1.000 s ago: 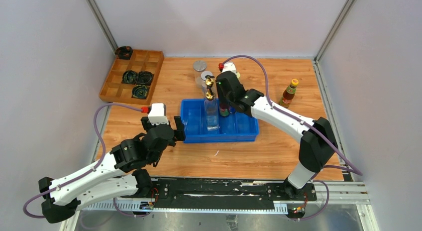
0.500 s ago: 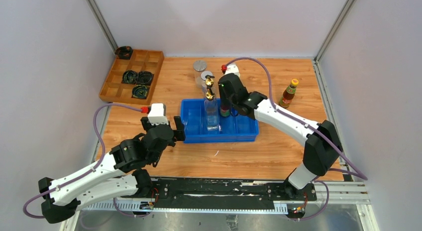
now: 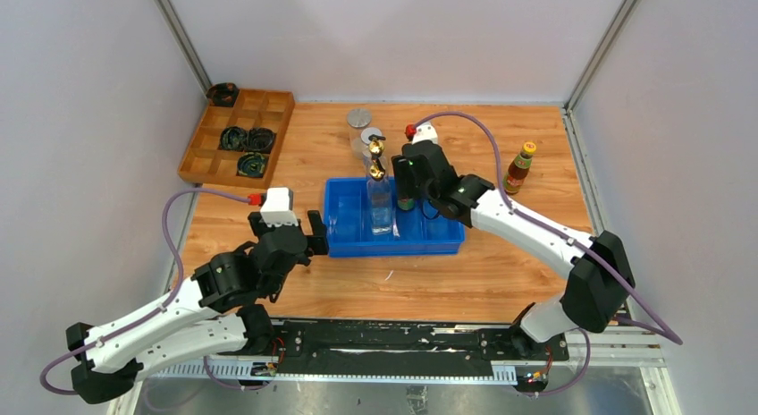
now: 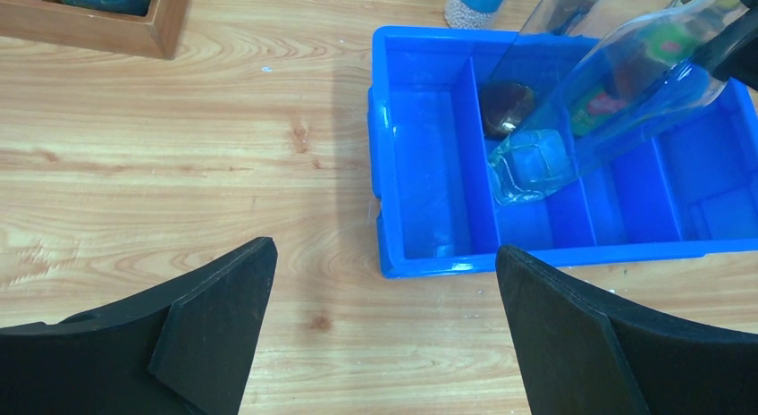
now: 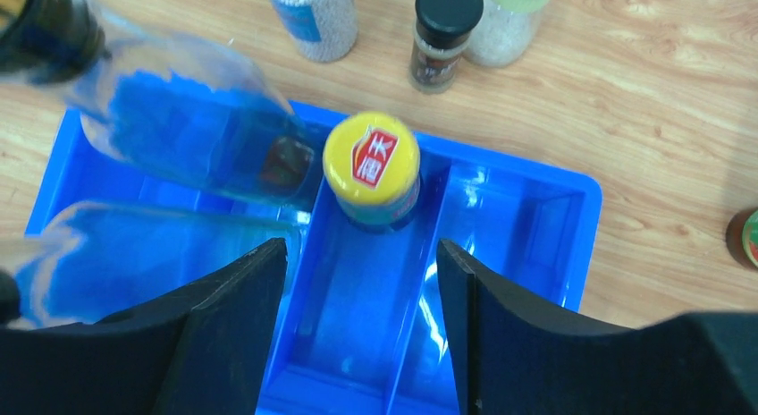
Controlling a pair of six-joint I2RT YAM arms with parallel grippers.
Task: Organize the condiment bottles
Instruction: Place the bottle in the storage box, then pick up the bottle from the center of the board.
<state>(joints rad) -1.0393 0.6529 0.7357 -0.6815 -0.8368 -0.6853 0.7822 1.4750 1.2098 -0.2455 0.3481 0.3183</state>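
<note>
Centre frame, the right gripper (image 5: 359,245), fingers spread, has let go of the yellow-capped bottle (image 5: 371,165), which stands in the blue bin (image 5: 554,178) beside the tall clear bottle (image 5: 179,120): another condiment sorted. At lower left, the left gripper (image 4: 380,248) also hangs spread.

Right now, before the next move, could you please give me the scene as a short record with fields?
Bin: blue plastic divided bin, centre of wooden table
Inside bin: tall clear glass bottle with gold spout; dark sauce bottle with yellow cap, in a compartment to its right
Outside bin: second dark yellow-capped sauce bottle at table's right; small black-capped bottle and clear jars behind bin
Left end effector: open, empty, near bin's left end
Right end effector: open, near the yellow cap, not gripping
</note>
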